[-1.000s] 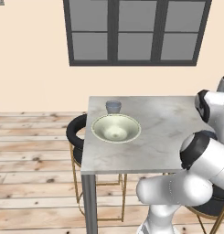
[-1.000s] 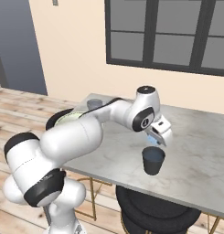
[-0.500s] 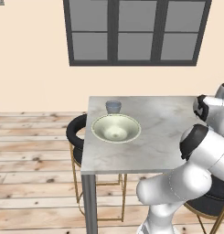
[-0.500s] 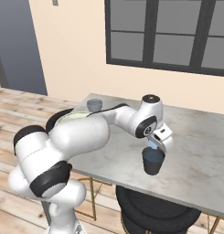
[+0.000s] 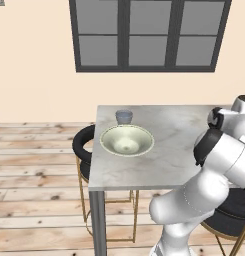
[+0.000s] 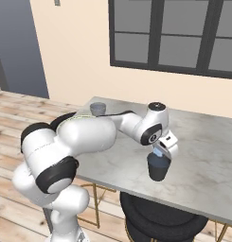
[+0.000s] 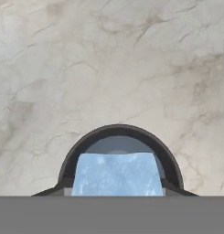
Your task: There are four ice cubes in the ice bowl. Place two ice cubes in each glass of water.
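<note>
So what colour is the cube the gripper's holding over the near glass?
Pale translucent blue with whitish flecks; the ice cube shows best in the hand view, right above the glass.

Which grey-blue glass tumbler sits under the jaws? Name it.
The grey-blue translucent tumbler at the marble table's near edge, under the held pale blue ice cube; the other tumbler stands beside the cream-green bowl.

Pale blue ice cube [image 7: 117, 174]; dark grey glass [image 6: 158, 169]; cream-green bowl [image 5: 127, 140]; veined grey marble table [image 5: 174, 131].
</note>
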Robot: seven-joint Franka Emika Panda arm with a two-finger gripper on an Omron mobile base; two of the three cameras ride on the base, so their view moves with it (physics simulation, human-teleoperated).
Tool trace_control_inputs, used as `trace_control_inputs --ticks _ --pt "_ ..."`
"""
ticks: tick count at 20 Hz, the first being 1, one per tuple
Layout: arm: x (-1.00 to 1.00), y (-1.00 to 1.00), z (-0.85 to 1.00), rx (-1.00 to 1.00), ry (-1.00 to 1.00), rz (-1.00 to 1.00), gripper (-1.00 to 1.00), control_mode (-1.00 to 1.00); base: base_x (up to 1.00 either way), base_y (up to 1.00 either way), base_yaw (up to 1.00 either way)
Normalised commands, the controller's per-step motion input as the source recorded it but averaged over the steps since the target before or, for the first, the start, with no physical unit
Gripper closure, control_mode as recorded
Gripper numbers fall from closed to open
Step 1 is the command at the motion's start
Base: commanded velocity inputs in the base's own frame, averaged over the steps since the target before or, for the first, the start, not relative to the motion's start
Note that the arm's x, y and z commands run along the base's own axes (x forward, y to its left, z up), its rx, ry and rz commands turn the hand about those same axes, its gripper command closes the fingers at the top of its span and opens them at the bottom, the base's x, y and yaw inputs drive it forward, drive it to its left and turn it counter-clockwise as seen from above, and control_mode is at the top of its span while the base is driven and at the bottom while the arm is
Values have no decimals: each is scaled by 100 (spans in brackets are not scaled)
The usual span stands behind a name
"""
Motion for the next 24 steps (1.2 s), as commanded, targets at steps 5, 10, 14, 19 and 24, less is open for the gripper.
trace_control_inputs --ticks 5,10,14,19,24 --pt "0 0 -27 0 0 0 100 -100 0 0 0" --pt "5 -1 -24 0 0 1 100 -100 0 0 0" --pt "23 -13 -14 0 0 3 100 -100 0 0 0" --pt "12 -41 -12 3 0 3 100 -100 0 0 0" --pt "0 -26 -8 1 0 1 100 -100 0 0 0"
